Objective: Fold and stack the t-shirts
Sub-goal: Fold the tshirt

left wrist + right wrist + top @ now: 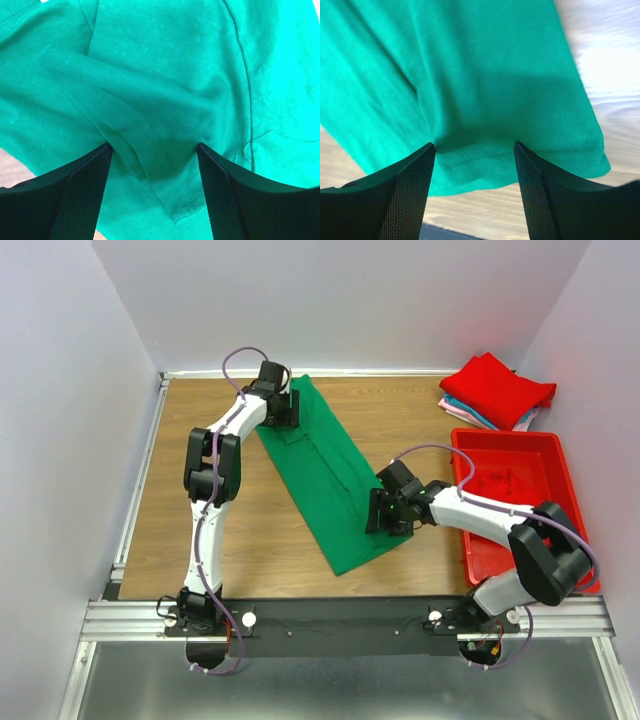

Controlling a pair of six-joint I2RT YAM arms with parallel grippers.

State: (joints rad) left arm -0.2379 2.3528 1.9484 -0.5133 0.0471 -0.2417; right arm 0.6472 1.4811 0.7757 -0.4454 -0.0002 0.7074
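Note:
A bright green t-shirt (325, 480) lies on the wooden table as a long diagonal strip. My left gripper (290, 408) stands open over its far end; in the left wrist view its fingertips (155, 150) straddle a stitched sleeve fold of the shirt (165, 60). My right gripper (385, 512) is open at the shirt's near right edge, its tips (474, 147) on either side of the stitched hem (485, 162). Neither gripper has closed on the cloth. A stack of folded t-shirts (497, 390), red on top of pink and light blue, sits at the back right.
A red plastic bin (505, 438) stands along the right side beside the right arm, with red cloth (500, 480) inside. White walls close the table on three sides. Bare wood (250, 530) shows left of the green shirt.

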